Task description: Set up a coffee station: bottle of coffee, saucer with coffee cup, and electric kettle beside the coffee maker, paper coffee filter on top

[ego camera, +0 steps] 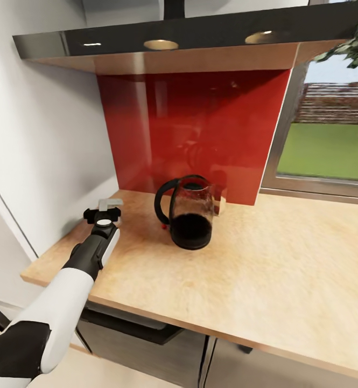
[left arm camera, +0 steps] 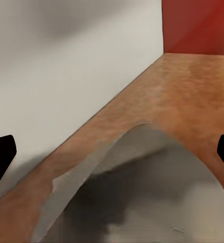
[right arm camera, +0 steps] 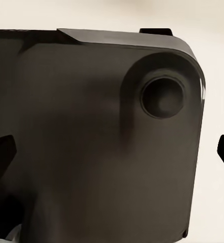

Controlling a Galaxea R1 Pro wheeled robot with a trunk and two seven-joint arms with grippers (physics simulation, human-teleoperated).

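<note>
The electric kettle [ego camera: 188,215], with a smoky see-through body and a black handle, stands on the kitchen countertop [ego camera: 265,269] in front of the red backsplash. My left gripper [ego camera: 104,210] is over the counter's left end, to the kettle's left, beside the white wall. In the left wrist view it [left arm camera: 112,152] is open, its fingertips [left arm camera: 1,154] wide apart. The pale, peaked paper coffee filter [left arm camera: 147,202] lies between them on the wood [left arm camera: 192,86], and appears in the head view [ego camera: 110,203] at the gripper's tip. My right gripper [right arm camera: 112,152] is open, close to a dark grey housing [right arm camera: 91,131].
A dark range hood [ego camera: 189,37] hangs over the counter, with the red backsplash [ego camera: 200,124] behind it. The white wall [ego camera: 33,134] bounds the left end, and a window [ego camera: 329,134] is at the right. A small pale object [ego camera: 219,200] stands behind the kettle. The counter's front edge [ego camera: 173,318] is near.
</note>
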